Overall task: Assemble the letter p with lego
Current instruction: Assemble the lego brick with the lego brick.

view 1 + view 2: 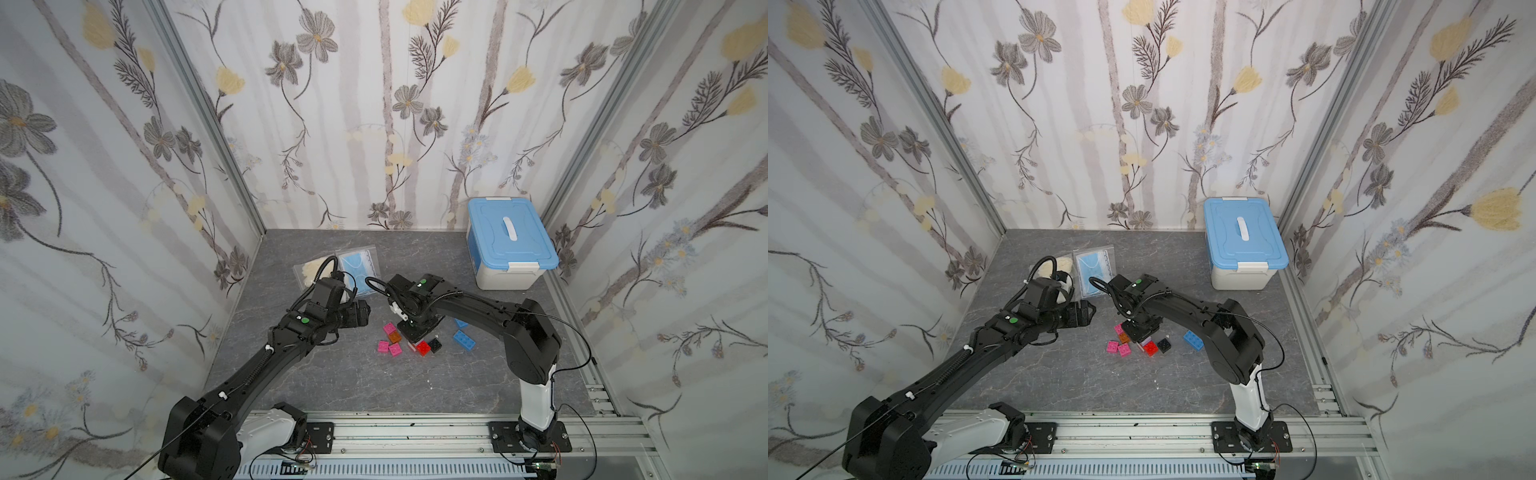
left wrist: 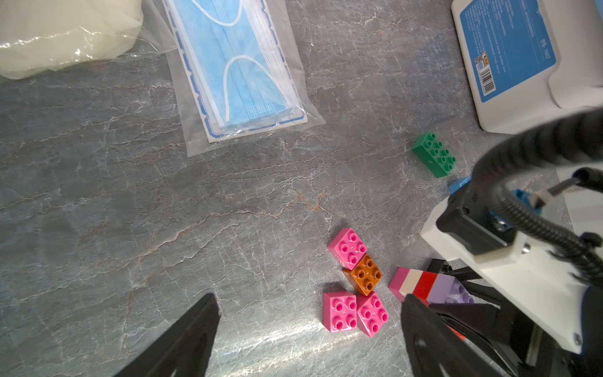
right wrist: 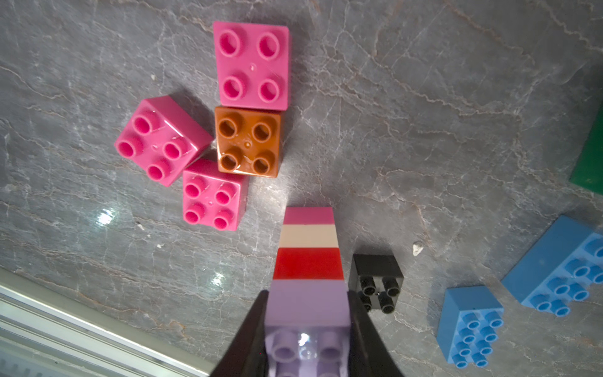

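The right gripper (image 3: 306, 295) is clamped on a brick stack (image 3: 308, 258).
Its jaws pinch the lavender top brick (image 3: 306, 313) (red, cream and pink below it), just beside a black brick (image 3: 375, 280) and near the pink squares (image 3: 253, 65) and an orange one (image 3: 248, 142) on the table (image 3: 424, 130). The left gripper (image 2: 308, 298) hangs spread wide, holding nothing.

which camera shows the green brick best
The left wrist view: the green brick lies whole and unobstructed, studs showing. The right wrist view catches only a green sliver at the frame edge. In both top views the right arm appears to cover it.
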Robot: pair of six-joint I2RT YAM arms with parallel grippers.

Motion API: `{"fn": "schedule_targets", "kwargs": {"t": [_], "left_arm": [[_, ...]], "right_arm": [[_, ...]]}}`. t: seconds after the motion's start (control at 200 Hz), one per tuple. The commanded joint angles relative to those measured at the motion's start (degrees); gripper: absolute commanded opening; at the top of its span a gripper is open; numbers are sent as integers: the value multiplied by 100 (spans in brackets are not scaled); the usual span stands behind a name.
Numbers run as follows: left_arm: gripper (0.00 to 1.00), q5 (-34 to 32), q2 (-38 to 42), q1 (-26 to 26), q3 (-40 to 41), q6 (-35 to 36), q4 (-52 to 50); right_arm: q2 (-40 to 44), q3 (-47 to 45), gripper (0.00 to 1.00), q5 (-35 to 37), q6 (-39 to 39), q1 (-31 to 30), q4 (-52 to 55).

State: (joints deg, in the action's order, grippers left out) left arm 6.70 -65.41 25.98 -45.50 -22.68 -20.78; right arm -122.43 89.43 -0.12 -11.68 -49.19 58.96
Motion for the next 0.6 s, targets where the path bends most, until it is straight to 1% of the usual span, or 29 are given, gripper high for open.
{"fn": "schedule_targets", "kwargs": {"t": [0.0, 0.11, 0.185, 0.38, 0.595], "left_arm": [[90, 6, -16, -5, 15, 22, 127], [90, -1, -7, -5, 14, 17, 126], [90, -2, -7, -5, 15, 9, 120], [90, 5, 10, -5, 8, 9, 112], [90, -14, 46, -5, -3, 16, 95]], "right_arm": [[-185, -143, 17, -136, 52, -12, -199], [-152, -176, 17, -146, 44, -12, -212], [-77, -163, 20, -133, 38, -7, -199], [144, -35, 38, -64, 17, -11, -150], [346, 131, 49, 12, 8, -12, -78]]}}
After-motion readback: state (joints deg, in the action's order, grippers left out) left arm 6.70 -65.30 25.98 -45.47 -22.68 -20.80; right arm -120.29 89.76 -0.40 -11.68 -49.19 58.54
